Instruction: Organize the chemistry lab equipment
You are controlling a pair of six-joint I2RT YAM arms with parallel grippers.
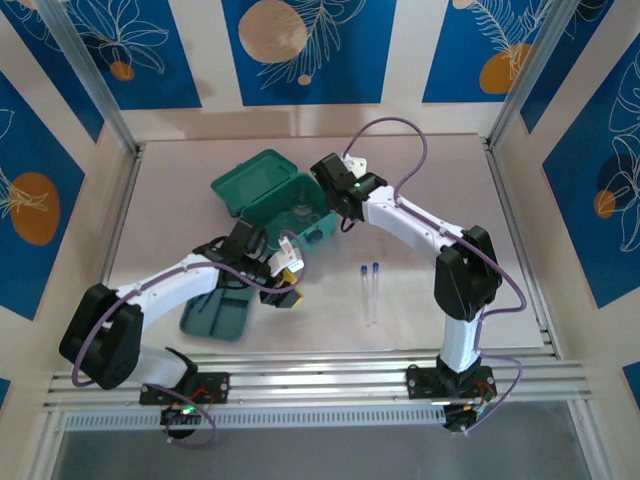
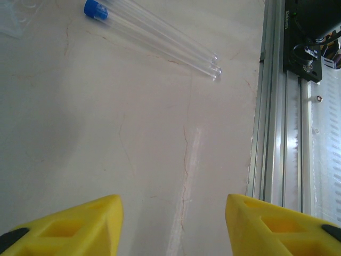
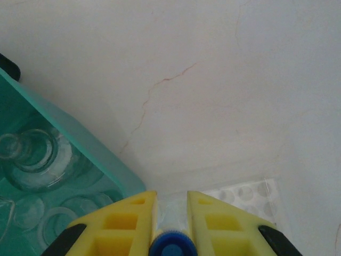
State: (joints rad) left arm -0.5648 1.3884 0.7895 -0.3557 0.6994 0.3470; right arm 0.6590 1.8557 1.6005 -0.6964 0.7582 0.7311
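Tube (image 3: 171, 247) clamped at one end in my right gripper (image 3: 171, 201)
It may swing against teal case (image 3: 74, 140) rim; my left gripper (image 2: 173, 224) gapes empty

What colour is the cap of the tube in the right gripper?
Blue. The tube held by the right gripper shows its cap best in the right wrist view.
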